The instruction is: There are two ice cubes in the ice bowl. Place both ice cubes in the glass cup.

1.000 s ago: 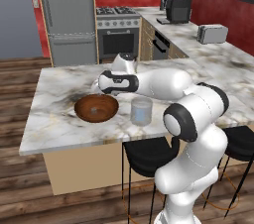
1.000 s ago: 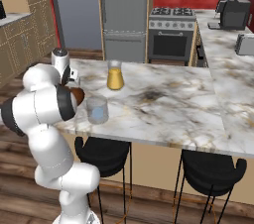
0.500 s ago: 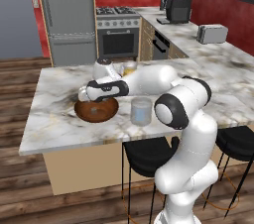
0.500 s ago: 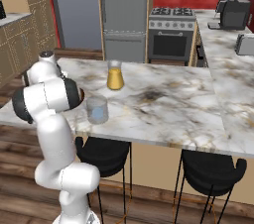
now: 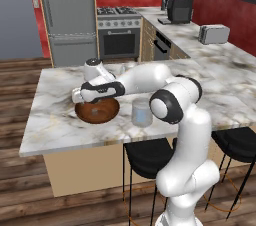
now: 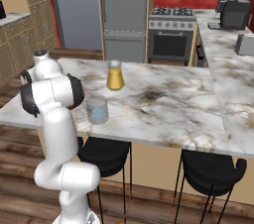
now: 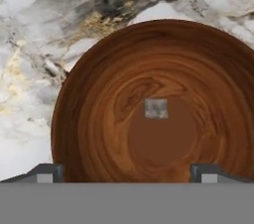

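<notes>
The ice bowl [image 7: 99,119] is a wide reddish-brown wooden bowl, seen from straight above in the hand view. One small pale ice cube [image 7: 156,108] lies near its middle. My gripper [image 7: 126,173] hangs open above the bowl, with nothing between its fingertips [image 7: 47,173], which stand wide apart. In the left base view the gripper [image 5: 80,96] sits over the left part of the ice bowl [image 5: 97,111]. The glass cup [image 5: 141,112] stands just right of the bowl and shows again as the glass cup [image 6: 97,109], bluish in its lower half.
A handleless carafe of orange juice [image 6: 115,75] stands on the marble island [image 6: 163,104] behind the cup. Black stools [image 5: 147,157] sit under the near edge. Fridge and stove stand far behind.
The arm has swung left, away from the cup, and the hand has come down over the bowl. The jaws have stayed wide apart.
</notes>
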Motion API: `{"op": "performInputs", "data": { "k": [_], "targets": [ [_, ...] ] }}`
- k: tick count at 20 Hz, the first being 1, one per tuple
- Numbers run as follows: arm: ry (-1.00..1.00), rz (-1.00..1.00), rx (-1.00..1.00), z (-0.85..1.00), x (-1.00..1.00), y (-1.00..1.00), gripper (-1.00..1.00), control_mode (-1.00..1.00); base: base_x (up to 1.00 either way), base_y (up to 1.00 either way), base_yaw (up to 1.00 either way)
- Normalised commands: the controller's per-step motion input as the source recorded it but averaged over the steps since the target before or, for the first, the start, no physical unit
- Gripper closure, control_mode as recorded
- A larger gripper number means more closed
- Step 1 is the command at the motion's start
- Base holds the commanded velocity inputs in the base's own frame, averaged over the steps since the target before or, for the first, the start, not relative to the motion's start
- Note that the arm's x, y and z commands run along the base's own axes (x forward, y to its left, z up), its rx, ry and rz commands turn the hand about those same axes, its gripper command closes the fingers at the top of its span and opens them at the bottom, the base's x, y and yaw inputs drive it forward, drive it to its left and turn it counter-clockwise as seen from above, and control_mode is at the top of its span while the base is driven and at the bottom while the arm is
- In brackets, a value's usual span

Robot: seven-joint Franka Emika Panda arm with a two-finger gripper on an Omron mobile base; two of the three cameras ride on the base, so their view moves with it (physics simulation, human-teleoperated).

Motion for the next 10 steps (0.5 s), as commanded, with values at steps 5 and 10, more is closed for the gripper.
{"op": "performInputs", "data": {
  "k": [5, 10],
  "targets": [
    [0.02, 0.0, 0.0, -0.29, 0.34, 0.0, -1.0, -1.0, 0.0, 0.0, 0.0],
    [0.02, 0.0, 0.0, -0.31, 0.22, -0.07, -1.0, -1.0, 0.0, 0.0, 0.0]
  ]
}}
